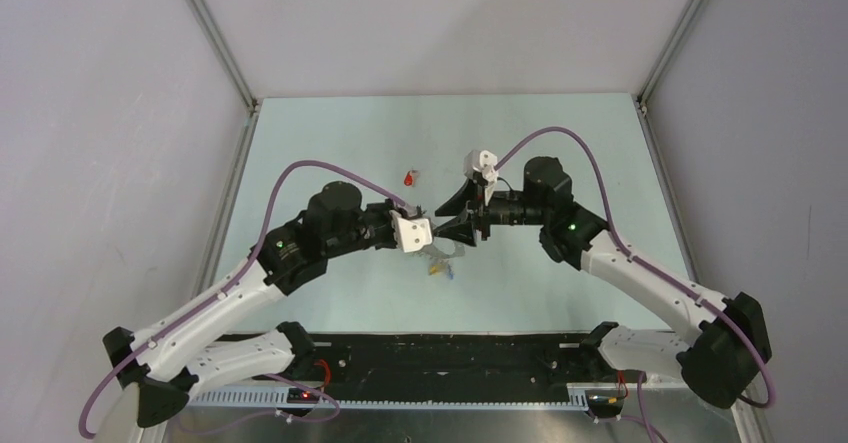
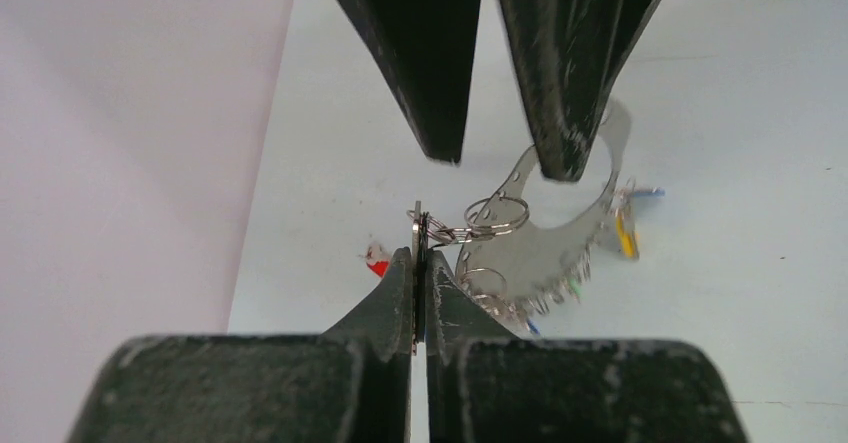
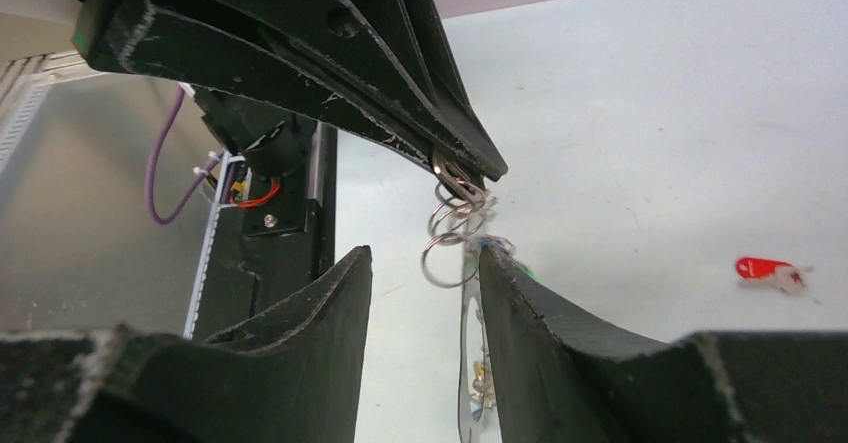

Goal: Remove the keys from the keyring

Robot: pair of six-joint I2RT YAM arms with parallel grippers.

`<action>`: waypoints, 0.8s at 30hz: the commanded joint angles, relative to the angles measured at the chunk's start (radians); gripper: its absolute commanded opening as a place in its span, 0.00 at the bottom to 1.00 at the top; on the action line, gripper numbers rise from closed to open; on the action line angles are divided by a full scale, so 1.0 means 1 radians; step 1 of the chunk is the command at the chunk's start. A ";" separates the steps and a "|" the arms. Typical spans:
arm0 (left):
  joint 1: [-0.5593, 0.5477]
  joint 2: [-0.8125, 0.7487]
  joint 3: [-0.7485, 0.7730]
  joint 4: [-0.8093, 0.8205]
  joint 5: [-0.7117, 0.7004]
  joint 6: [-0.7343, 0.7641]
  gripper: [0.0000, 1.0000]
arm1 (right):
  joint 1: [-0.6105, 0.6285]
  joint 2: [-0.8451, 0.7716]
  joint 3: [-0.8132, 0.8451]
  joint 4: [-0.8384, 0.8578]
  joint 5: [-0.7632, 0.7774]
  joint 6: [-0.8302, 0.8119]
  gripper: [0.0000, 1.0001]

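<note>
Keyring [image 2: 545, 253] hangs in mid-air at the centre of the top view, a broad metal loop whose lower rim is fringed with keys [image 2: 625, 233] bearing yellow, blue and green tags. It dangles from a short chain of small wire rings [image 3: 458, 218]. The left gripper [image 2: 420, 255] is pressed together on the topmost small ring [image 2: 418, 225], its fingers meeting with no gap. The right gripper [image 3: 425, 255] faces it, spread wide, with the chain between its two fingers – whether either finger touches a ring cannot be told. In the left wrist view one right fingertip [image 2: 560, 158] overlaps the keyring's upper edge. One red-tagged key [image 1: 410, 176] lies alone on the pale table [image 1: 560, 143], up and to the left of both grippers – well apart from the loop.
</note>
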 commanded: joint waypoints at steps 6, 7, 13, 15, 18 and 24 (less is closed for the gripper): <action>-0.002 0.022 0.068 0.025 -0.139 -0.087 0.00 | -0.060 -0.185 -0.082 -0.006 0.127 -0.130 0.53; -0.003 0.024 0.085 0.017 -0.148 -0.106 0.00 | -0.063 -0.197 -0.094 0.006 0.126 -0.133 0.53; -0.007 0.049 0.177 -0.112 -0.252 -0.236 0.00 | -0.063 -0.266 -0.164 0.080 0.107 -0.140 0.51; -0.009 0.057 0.211 -0.153 -0.284 -0.303 0.00 | -0.062 -0.273 -0.169 0.088 0.105 -0.138 0.51; -0.009 0.084 0.280 -0.223 -0.304 -0.405 0.00 | -0.058 -0.273 -0.177 0.104 0.100 -0.125 0.50; -0.010 0.171 0.439 -0.465 -0.314 -0.549 0.00 | -0.032 -0.263 -0.184 0.162 0.103 -0.115 0.50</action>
